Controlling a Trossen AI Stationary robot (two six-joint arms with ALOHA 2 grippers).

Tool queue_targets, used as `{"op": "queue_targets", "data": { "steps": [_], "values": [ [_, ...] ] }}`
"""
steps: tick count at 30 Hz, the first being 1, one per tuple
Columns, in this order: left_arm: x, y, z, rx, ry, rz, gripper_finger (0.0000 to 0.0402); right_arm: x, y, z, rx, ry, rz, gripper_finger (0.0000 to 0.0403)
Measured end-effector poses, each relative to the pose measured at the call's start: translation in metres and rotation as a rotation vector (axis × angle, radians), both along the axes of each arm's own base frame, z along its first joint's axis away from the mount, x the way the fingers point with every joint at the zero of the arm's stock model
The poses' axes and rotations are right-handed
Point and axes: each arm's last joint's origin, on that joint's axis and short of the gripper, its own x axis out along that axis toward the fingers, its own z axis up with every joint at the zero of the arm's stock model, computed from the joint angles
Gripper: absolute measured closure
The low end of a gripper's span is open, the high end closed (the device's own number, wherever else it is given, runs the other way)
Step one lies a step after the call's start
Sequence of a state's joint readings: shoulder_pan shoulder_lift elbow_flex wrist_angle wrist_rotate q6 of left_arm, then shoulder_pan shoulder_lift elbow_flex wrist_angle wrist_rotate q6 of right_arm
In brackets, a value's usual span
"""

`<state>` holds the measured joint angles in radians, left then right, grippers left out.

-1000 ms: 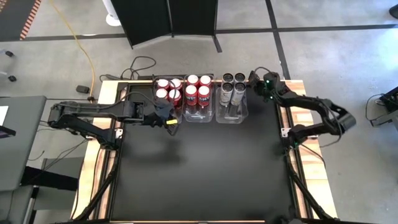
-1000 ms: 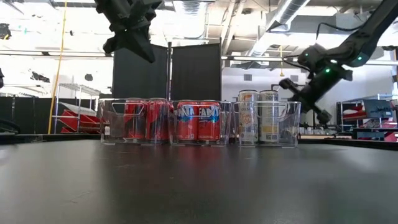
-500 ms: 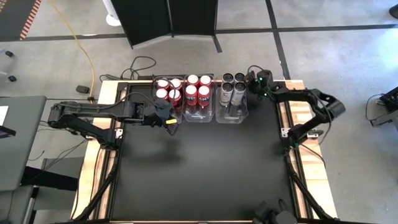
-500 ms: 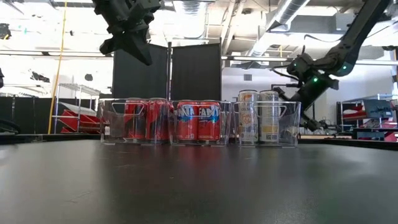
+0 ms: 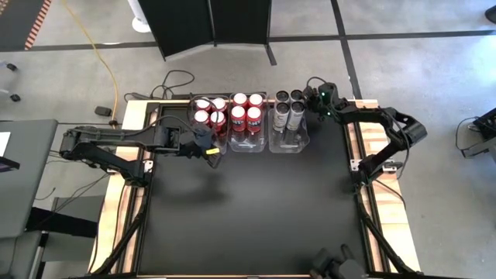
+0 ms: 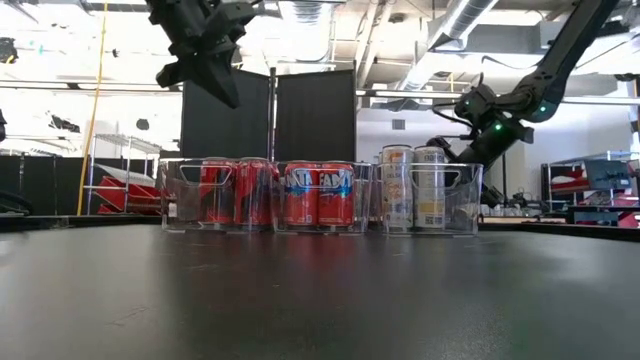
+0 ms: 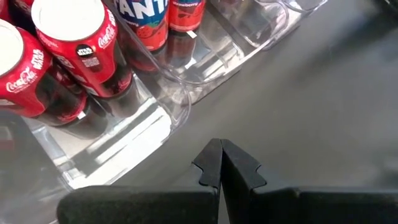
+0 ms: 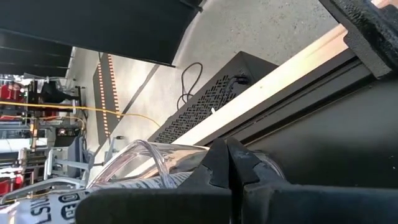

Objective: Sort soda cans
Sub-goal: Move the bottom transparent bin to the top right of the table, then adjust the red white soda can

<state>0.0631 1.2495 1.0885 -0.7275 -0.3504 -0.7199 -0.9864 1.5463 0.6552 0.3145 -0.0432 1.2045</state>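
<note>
Three clear bins stand in a row by the table's far edge. The left bin [image 5: 195,130] and middle bin [image 5: 246,142] hold upright red soda cans [image 5: 209,111] [image 5: 246,108]. The right bin [image 5: 288,142] holds upright dark grey and silver cans [image 5: 288,106]. My left gripper [image 5: 208,148] [image 7: 221,155] hangs shut above the table, just in front of the left bin's near right corner [image 7: 177,102], holding nothing. My right gripper [image 5: 312,96] [image 8: 227,152] is shut beside the right bin's far right corner, close to its rim [image 8: 146,149]. My right gripper's shut fingertips [image 8: 219,163] stand right at the right bin's rim near its far right corner, coming slanting down from the table's right. I cannot tell whether they touch the rim.
The wide dark tabletop [image 5: 248,209] in front of the bins is bare. A wooden frame [image 5: 368,147] runs along the table's edges. Beyond the far edge stand a black partition [image 5: 213,27] and floor cables [image 5: 174,81].
My right gripper has moved along the far edge toward the table's left and a little down, closing in on the right bin's far right corner, and has stayed shut. The cans in the right bin have shifted slightly to the left; the red cans and the bins have not moved.
</note>
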Motion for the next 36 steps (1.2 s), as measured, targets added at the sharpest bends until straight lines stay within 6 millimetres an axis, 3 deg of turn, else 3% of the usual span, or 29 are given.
{"op": "queue_targets", "data": {
  "steps": [20, 25, 29, 32, 36],
  "values": [
    [-0.007, 0.009, -0.004, 0.021, 0.079, 0.059, 0.0401, 0.007, 0.006, 0.003, -0.013, 0.002, 0.053, 0.0403],
    [-0.016, 0.000, 0.001, 0.018, 0.070, 0.059, 0.0401, 0.003, 0.011, 0.024, -0.073, -0.022, 0.051, 0.0403],
    [-0.029, -0.006, 0.010, 0.064, 0.052, 0.085, 0.0401, -0.001, 0.020, 0.060, -0.211, -0.096, 0.071, 0.0403],
    [-0.035, -0.008, 0.013, 0.073, 0.052, 0.083, 0.0401, -0.004, 0.033, 0.075, -0.250, -0.105, 0.078, 0.0403],
    [-0.035, -0.001, -0.003, 0.100, 0.075, 0.083, 0.0401, -0.008, 0.047, 0.100, -0.343, -0.161, 0.068, 0.0403]
  ]
}}
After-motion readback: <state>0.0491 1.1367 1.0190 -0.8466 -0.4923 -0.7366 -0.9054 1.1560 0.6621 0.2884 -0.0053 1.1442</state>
